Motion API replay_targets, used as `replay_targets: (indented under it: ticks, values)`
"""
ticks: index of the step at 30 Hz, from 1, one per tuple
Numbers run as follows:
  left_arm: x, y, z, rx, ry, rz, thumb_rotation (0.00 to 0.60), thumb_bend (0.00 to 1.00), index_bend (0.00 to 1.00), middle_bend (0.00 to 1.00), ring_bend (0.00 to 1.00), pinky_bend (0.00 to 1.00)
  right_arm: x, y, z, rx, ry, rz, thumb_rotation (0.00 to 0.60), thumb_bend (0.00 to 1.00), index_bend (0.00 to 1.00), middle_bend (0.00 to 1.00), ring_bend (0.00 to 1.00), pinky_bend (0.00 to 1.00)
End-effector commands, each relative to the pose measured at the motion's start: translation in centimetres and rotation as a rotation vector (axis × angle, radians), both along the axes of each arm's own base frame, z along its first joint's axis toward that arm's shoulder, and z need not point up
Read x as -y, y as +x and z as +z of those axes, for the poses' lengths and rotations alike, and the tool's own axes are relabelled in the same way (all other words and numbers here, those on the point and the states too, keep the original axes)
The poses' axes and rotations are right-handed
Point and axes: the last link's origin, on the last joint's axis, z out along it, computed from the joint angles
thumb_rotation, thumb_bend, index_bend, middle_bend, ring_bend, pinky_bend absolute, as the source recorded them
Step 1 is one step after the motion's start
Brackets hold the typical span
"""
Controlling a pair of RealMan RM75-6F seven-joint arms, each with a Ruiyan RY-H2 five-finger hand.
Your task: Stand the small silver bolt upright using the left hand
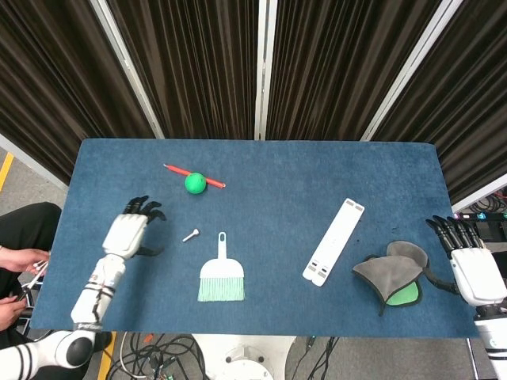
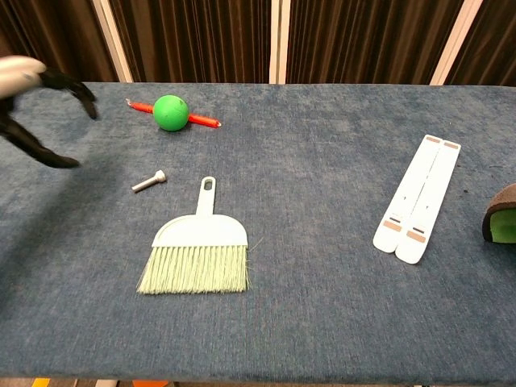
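- The bolt is lying on its side on the blue desk, just left of the brush handle; in the chest view the bolt is seen with its head pointing toward the handle, apart from it.
- The left hand is being held over the desk left of the bolt, not touching it; its fingers are being kept apart and curved, with nothing between them; in the chest view the left hand is shown blurred at the left edge, thumb and fingers wide.
- The right hand is being held at the right edge of the desk, fingers apart and straight, holding nothing; it is in the air just right of the grey cloth, which is folded over a green patch.
- A green ball is resting on the far left part of the desk, against a red pen that is running behind it.
- A white folded stand is lying flat between the brush and the cloth, well apart from the bolt.
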Motion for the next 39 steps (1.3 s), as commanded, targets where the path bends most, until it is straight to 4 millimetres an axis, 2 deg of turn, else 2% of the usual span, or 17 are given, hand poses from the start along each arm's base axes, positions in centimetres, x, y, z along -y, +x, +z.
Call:
replay_targets:
  ticks: [1,10,19,32,39]
  values:
    - [-1.1,0.7,-2.5,-0.037,-0.036,-0.013,0.6,0.13,0.35,0.17,0.03,0.0,0.0,0.0,0.0,-0.002,-0.001,-0.002,0.6,0.16,0.08,0.07,0.0,0.0]
    - [-2.8,1.4,-6.0,-0.048,-0.053,0.008,0.6,0.13,0.35,0.17,0.03,0.0,-0.3,-0.1,0.0,0.0,-0.004,-0.015,0.6,0.16,0.08,0.07,0.0,0.0]
    - [-3.6,1.4,-8.3,-0.116,-0.054,-0.018,0.6,0.13,0.36,0.17,0.03,0.0,-0.7,-0.3,0.2,-0.001,-0.014,-0.025,0.6,0.16,0.08,0.07,0.0,0.0]
    - [-4.6,0.7,-8.4,-0.153,-0.02,-0.01,0.6,0.25,0.4,0.17,0.03,0.0,-0.8,-0.4,0.2,0.002,-0.017,-0.032,0.6,0.16,0.08,0.07,0.0,0.0]
    - [-5.5,-0.2,-7.8,-0.193,0.013,0.003,0.6,0.26,0.4,0.17,0.03,0.0,-0.8,-0.4,0.2,0.002,-0.015,-0.033,0.6,0.16,0.08,0.07,0.0,0.0]
